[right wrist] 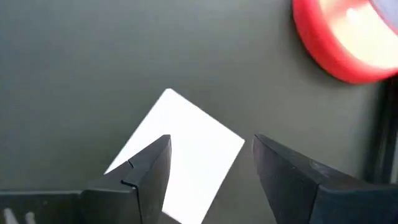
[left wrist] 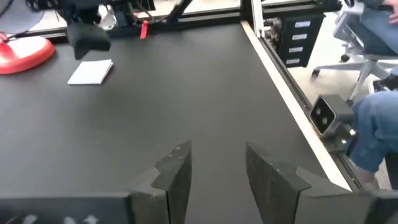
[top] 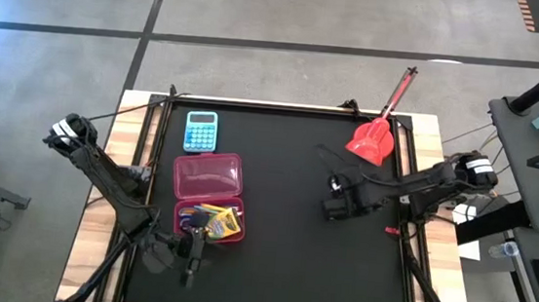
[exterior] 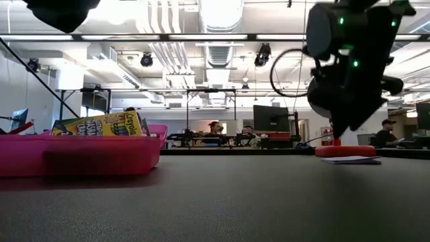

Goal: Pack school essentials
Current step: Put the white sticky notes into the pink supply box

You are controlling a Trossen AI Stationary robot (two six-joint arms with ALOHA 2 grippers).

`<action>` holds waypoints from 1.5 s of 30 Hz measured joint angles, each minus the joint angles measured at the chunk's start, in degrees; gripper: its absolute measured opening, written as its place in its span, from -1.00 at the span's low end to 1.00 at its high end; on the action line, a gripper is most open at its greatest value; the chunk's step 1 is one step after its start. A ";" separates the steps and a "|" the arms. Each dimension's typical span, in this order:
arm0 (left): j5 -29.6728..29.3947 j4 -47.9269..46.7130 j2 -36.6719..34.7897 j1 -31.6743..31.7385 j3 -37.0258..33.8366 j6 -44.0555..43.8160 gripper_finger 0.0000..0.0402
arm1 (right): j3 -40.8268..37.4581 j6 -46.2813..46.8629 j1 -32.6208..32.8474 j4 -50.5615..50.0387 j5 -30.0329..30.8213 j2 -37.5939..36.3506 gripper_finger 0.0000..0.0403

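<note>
Bare black mat (top: 280, 259) is lying open across the middle. A pink case (top: 209, 193) and calculator (top: 201, 130) are crowding the left; a red scoop (top: 372, 139) and white card (right wrist: 180, 155) are blocking the right.

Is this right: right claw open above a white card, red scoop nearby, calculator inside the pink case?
Not quite. In the high view the calculator lies on the mat beside the pink case, not in it. The right claw is open above the white card, with the red scoop nearby.
</note>
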 joint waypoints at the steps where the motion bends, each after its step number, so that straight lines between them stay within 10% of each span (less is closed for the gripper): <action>1: -0.02 0.38 -0.02 0.14 0.00 0.10 -0.34 | -0.77 0.51 -0.61 0.46 -1.02 0.03 0.07; 22: -0.06 9.57 0.00 0.49 -1.76 0.89 -0.34 | -1.69 -1.48 0.63 7.06 -10.33 8.21 0.06; 37: -0.36 14.87 5.87 4.91 -1.88 1.46 -0.34 | 6.37 -16.55 5.93 31.83 -13.49 8.53 0.07; 45: 1.03 32.40 17.32 9.68 -0.53 10.23 -0.34 | 8.00 -11.17 6.31 15.76 -12.74 8.47 0.07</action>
